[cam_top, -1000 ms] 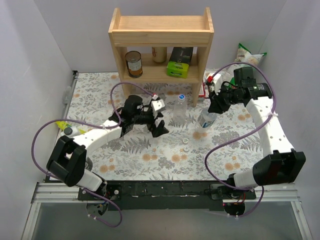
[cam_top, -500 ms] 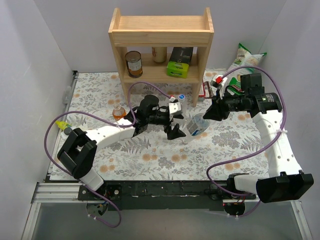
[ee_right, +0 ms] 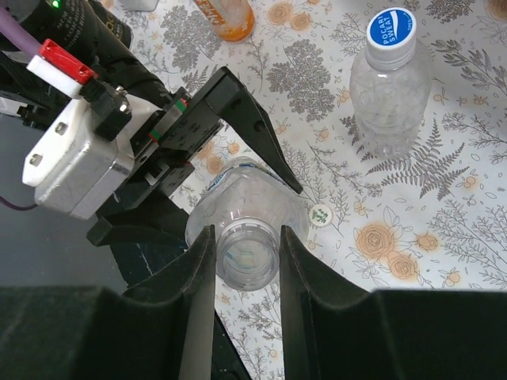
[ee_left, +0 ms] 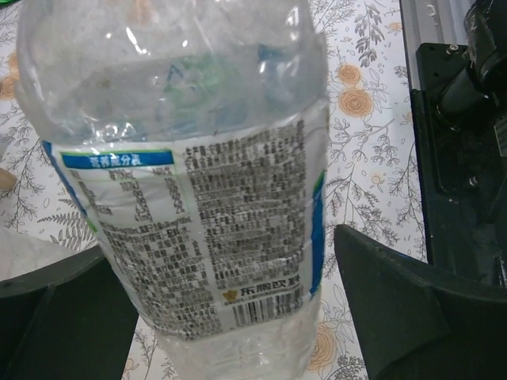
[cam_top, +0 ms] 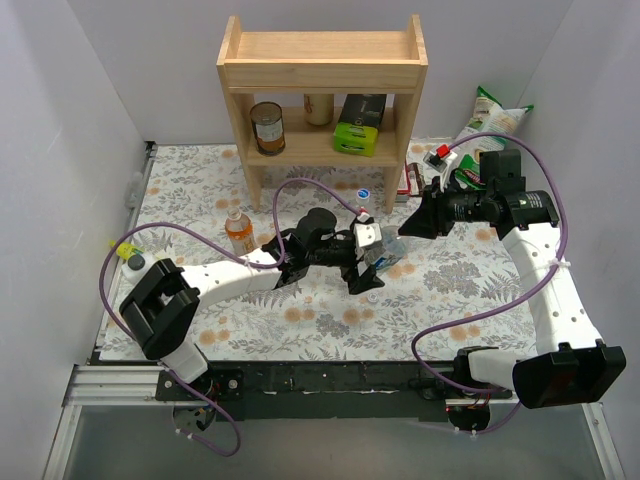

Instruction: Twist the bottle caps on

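Note:
My right gripper (cam_top: 408, 228) is shut on the open neck of the labelled clear bottle (cam_top: 386, 254) and holds it tilted. In the right wrist view its fingers (ee_right: 198, 269) press the neck (ee_right: 247, 252) from both sides. My left gripper (cam_top: 367, 265) is open and straddles the bottle's body (ee_left: 198, 198). Its right finger (ee_left: 412, 309) stands apart from the label. A white cap (cam_top: 371, 297) lies on the table beside the bottle and also shows in the right wrist view (ee_right: 319, 213). The plain clear bottle (cam_top: 363, 205) wears a blue cap (ee_right: 391, 28). The orange bottle (cam_top: 237, 229) stands at the left. No red cap shows clearly.
A wooden shelf (cam_top: 320, 70) at the back holds a brown tin can (cam_top: 267, 127) and a green box (cam_top: 360, 126). A white squeeze bottle with a yellow nozzle (cam_top: 133, 257) lies at the left edge. A snack bag (cam_top: 490, 108) lies at the back right.
My left gripper has moved right, away from the orange bottle, and now straddles the labelled bottle. My right gripper has carried that bottle a little left and higher.

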### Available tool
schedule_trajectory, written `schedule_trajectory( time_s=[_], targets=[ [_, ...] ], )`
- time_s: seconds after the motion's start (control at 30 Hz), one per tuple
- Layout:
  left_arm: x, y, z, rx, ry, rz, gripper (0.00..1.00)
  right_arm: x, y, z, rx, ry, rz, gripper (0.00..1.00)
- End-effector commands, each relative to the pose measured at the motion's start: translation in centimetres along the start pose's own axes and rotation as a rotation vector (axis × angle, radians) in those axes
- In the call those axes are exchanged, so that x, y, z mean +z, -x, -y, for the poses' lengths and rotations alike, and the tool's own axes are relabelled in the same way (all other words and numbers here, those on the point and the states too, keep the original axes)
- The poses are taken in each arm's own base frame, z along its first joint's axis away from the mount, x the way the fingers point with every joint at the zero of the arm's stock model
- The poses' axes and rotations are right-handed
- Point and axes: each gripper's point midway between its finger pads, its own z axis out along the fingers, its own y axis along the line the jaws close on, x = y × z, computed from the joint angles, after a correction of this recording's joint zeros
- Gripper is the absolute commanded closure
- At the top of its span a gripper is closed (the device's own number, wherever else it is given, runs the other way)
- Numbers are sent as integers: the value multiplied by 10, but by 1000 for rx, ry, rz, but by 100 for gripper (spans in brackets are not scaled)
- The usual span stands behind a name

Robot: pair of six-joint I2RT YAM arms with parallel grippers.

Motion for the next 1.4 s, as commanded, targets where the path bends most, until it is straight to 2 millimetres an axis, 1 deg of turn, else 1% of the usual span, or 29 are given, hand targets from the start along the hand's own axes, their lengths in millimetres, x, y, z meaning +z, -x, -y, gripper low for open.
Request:
schedule_trajectory(
  time_s=[0.0, 0.07, 0.23, 0.27, 0.3, 0.33, 0.37, 0.43, 0.47, 0.5, 0.53, 0.57, 0.63, 0.67, 0.7, 0.77, 0.8, 0.83, 0.87, 0.9, 0.93, 0.97, 1.0, 1.03, 1.07, 1.1, 1.17, 1.2, 1.37],
  targets=[
    [2, 12, -10, 26, 48, 16, 14, -4, 11, -14, -13, 44, 52, 99],
    [3, 12, -10, 24, 40, 8, 19, -3, 8, -16, -4, 52, 53, 99],
    [2, 11, -4, 10, 15, 8, 40, -2, 1, -19, -4, 64, 37, 99],
    [2, 9, -3, 9, 11, 5, 44, -2, -1, -21, -13, 74, 35, 96],
    [1, 9, -2, 12, 11, 5, 48, -4, 0, -28, -32, 112, 40, 86],
    [-3, 9, -1, 14, 10, -1, 56, -7, -1, -32, -92, 129, 33, 47],
    [-8, 9, -2, 16, 14, -2, 60, -11, 7, -32, -142, 107, 44, 33],
    [-18, 9, -2, -7, -4, -4, 70, -30, 44, -40, -291, 48, 111, 10],
    [-31, 16, -9, -10, 12, 14, 73, -38, 59, -43, -352, 22, 142, 4],
    [-39, 14, -12, -26, 16, 10, 78, -44, 72, -44, -399, -12, 169, 2],
    [-48, 15, -9, -35, -4, 10, 82, -55, 90, -51, -458, -42, 212, 2],
    [-65, 25, -18, -26, 23, 33, 88, -60, 102, -51, -486, -67, 242, 2],
    [-85, 24, -16, -11, 22, 24, 96, -66, 115, -56, -522, -80, 263, 4],
    [-98, 24, -22, -9, 36, 30, 100, -61, 118, -49, -526, -70, 245, 7],
    [-113, 40, -18, 23, 54, 64, 100, -57, 108, -46, -472, -52, 196, 10],
    [-129, 46, -13, 15, 70, 76, 100, -45, 97, -40, -471, 14, 123, 24],
    [-140, 58, -5, 47, 74, 106, 100, -38, 75, -38, -505, 58, 47, 28],
    [-145, 55, 3, 44, 70, 109, 100, -22, 60, -43, -536, 104, -17, 33],
    [-148, 56, 6, 36, 78, 117, 100, -7, 31, -28, -541, 85, -134, 34],
    [-152, 55, 3, 9, 121, 120, 100, 4, 11, -22, -629, 109, -200, 35],
    [-158, 54, 5, -44, 149, 139, 100, 20, -5, -31, -697, 160, -250, 36],
    [-169, 51, -5, -78, 186, 153, 100, 30, -39, -23, -708, 169, -344, 36],
    [-174, 49, -4, -95, 176, 164, 100, 38, -51, -24, -739, 190, -367, 32],
    [-180, 46, -4, -105, 193, 164, 100, 52, -53, -30, -820, 214, -350, 32],
    [-186, 43, -7, -104, 212, 158, 100, 58, -65, -29, -840, 220, -371, 32],
    [-190, 44, -7, -103, 212, 158, 100, 66, -86, -28, -840, 246, -406, 33],
    [-201, 43, -11, -138, 233, 163, 100, 82, -101, -34, -926, 303, -424, 39],
    [-203, 45, -13, -143, 241, 169, 100, 87, -119, -32, -928, 327, -455, 41],
    [-213, 40, -24, -169, 281, 191, 100, 115, -156, -26, -1052, 377, -516, 44]
  ],
)
